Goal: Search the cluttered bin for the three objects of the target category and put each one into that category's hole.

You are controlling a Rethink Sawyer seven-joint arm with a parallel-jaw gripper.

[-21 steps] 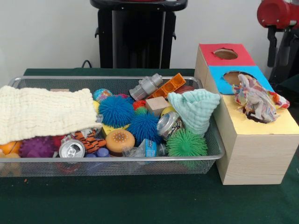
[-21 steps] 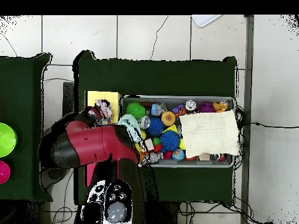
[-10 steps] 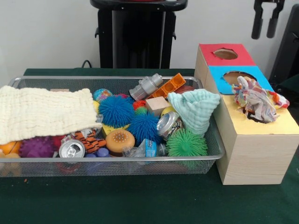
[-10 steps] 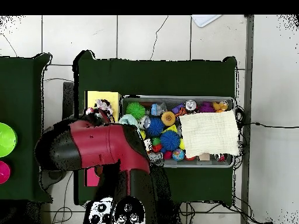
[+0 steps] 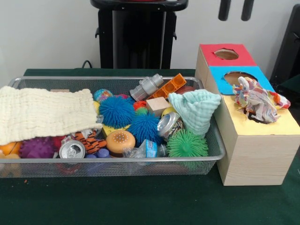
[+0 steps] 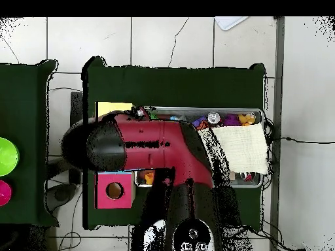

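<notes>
Claw (image 5: pixel 236 9): only two dark tips show at the top edge, apart from each other, released and empty, above the red end of the box
Rag (image 5: pixel 257 100): crumpled, many-coloured cloth, bunched in the hole of the yellow section, most of it sticking out above the top
Box (image 5: pixel 253 140): pale wood, top in red, blue and yellow sections, each with a hole; just beside the bin
Bin (image 5: pixel 112 166): wire mesh, on the green counter (image 5: pixel 140 201)
Green cloth (image 5: pixel 196 110): mint, waffle-textured, standing in a peak at the bin's end near the box
Cream cloth (image 5: pixel 44 112): draped over the other end
Writing: none readable
</notes>
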